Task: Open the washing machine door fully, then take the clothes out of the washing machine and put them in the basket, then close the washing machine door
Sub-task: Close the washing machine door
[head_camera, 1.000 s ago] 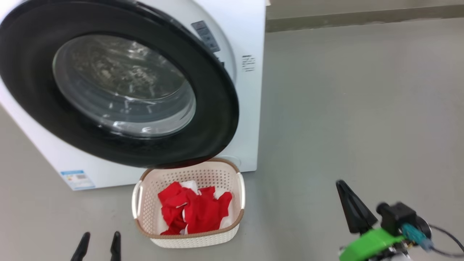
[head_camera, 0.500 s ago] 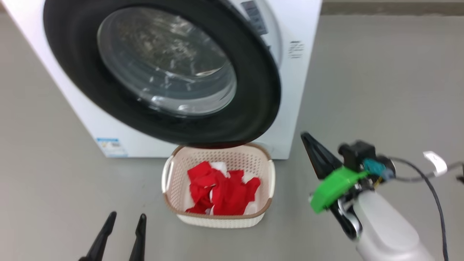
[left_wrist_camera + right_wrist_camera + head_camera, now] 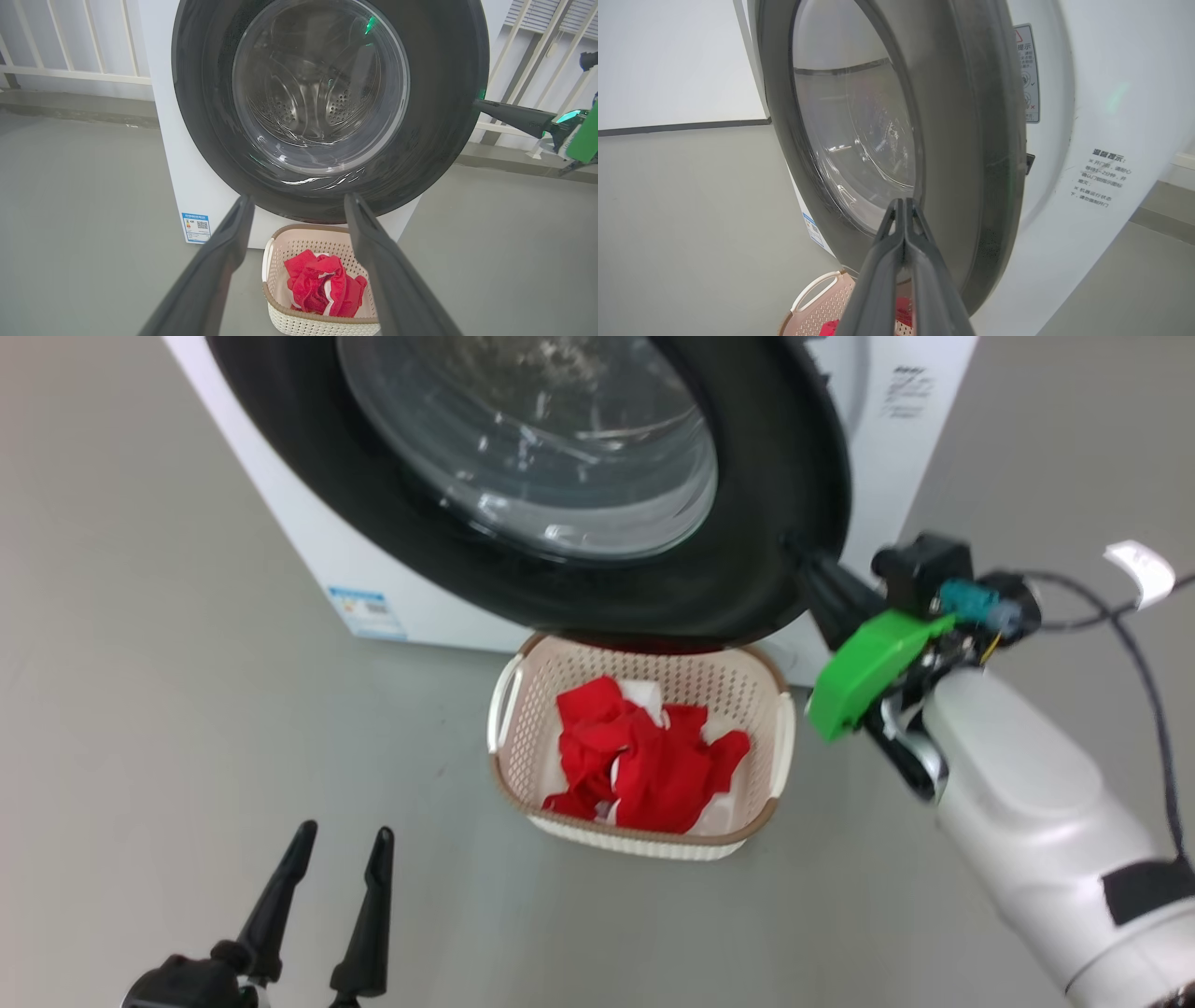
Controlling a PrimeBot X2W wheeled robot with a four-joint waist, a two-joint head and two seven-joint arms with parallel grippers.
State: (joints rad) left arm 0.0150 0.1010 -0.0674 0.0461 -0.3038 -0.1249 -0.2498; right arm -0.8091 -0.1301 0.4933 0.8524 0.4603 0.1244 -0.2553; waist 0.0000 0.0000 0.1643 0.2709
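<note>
R gripper (image 3: pixel 801 549), fingers pinched shut, has swung up from low right to the door (image 3: pixel 747 569) edge, prob. to push it closed. The clothes (image 3: pixel 644 756) sit in the basket (image 3: pixel 644 835) below the door. L gripper (image 3: pixel 344 833) spread wide, empty.

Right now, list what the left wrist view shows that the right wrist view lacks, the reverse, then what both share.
Left wrist, not right wrist: open left gripper, blue label, drum holes behind the glass, railing.
Right wrist, not left wrist: warning sticker, side print.
Both: door, machine, basket, red clothes, and the shut right gripper at the door's rim.
</note>
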